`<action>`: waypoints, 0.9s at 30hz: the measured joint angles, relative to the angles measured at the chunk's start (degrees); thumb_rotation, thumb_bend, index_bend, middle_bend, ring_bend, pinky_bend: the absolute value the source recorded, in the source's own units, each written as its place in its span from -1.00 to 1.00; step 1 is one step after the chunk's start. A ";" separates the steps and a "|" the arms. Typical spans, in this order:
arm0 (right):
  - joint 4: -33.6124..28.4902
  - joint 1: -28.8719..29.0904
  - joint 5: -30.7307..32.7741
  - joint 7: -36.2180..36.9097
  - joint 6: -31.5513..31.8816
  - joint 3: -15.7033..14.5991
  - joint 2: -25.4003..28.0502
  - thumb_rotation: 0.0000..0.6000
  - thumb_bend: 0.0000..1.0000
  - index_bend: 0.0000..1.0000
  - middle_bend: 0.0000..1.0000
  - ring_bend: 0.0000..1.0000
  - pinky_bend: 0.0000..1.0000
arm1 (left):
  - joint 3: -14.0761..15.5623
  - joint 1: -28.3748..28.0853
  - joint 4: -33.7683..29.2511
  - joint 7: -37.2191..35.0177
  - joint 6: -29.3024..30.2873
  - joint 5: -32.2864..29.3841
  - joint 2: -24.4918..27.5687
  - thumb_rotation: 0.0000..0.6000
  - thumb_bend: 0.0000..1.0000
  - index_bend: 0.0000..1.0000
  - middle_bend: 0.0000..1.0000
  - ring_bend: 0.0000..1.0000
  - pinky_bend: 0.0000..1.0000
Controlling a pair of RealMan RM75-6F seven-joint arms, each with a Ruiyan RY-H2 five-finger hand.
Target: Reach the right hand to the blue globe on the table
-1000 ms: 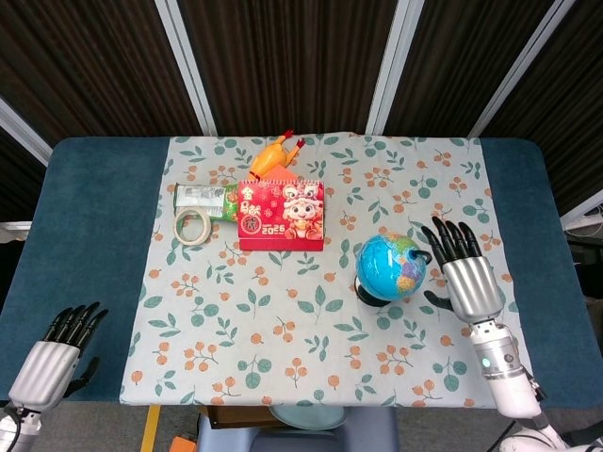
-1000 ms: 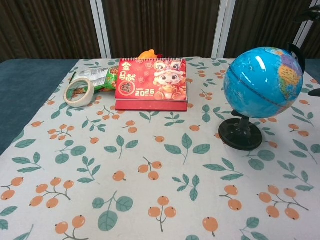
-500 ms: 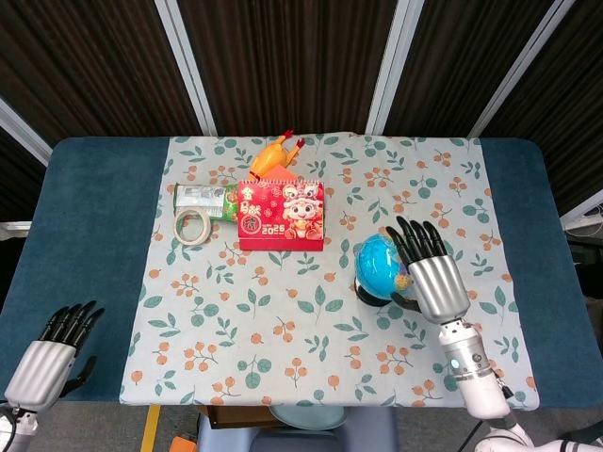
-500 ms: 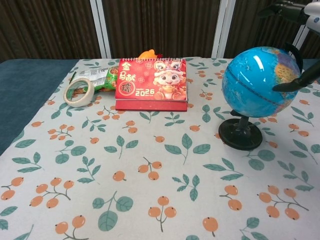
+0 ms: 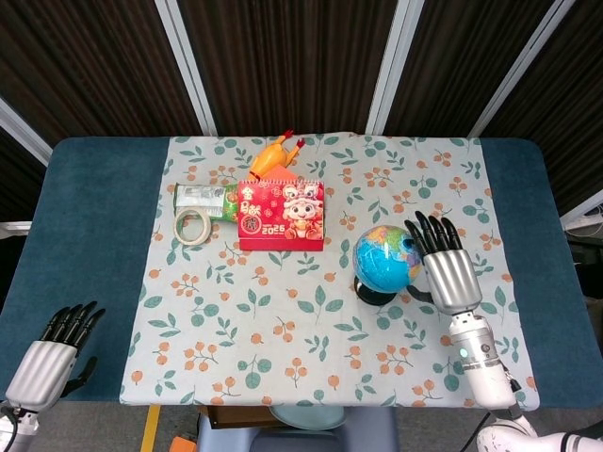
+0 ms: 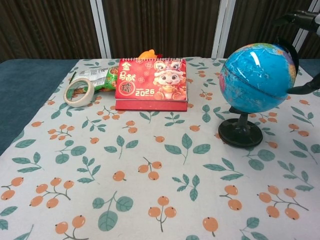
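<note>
Blue globe (image 5: 386, 256) beside right hand (image 5: 446, 268); chest view: fingertips (image 6: 305, 20) only.

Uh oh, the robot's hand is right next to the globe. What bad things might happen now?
The globe is a big ball on a thin stem over a small black base, so a sideways push from the right hand might tip it or slide it.

The red calendar stands just beyond the globe on its left, so a shoved or toppling globe could knock into it.

Its smooth, shiny ball might also spin or slip under the fingers.
</note>
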 measured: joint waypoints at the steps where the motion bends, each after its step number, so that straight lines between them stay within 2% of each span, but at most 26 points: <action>1: 0.38 0.04 0.20 0.07 -0.08 0.03 0.07 1.00 -0.69 -1.00 -1.00 -1.00 -1.00 | -0.01 -0.02 -0.01 0.06 -0.07 -0.06 -0.04 1.00 -0.06 -1.00 -1.00 -1.00 -0.84; 20: 11.34 2.88 8.77 0.14 -3.76 1.96 -2.32 1.00 -0.69 -1.00 -1.00 -1.00 -1.00 | -0.37 -0.18 0.18 0.71 -0.94 -1.32 -0.40 1.00 -0.05 -1.00 -1.00 -1.00 -0.84; 24: 12.55 2.64 8.00 0.97 -3.71 1.19 -1.97 1.00 -0.69 -1.00 -1.00 -1.00 -1.00 | -0.41 -0.22 0.22 0.97 -1.12 -1.52 -0.57 1.00 -0.05 -1.00 -1.00 -1.00 -0.84; 27: 11.88 1.31 5.05 2.69 -2.13 -0.09 -0.52 1.00 -0.69 -1.00 -1.00 -1.00 -1.00 | -0.36 -0.13 0.19 0.85 -0.77 -1.28 -0.54 1.00 -0.05 -1.00 -1.00 -1.00 -0.84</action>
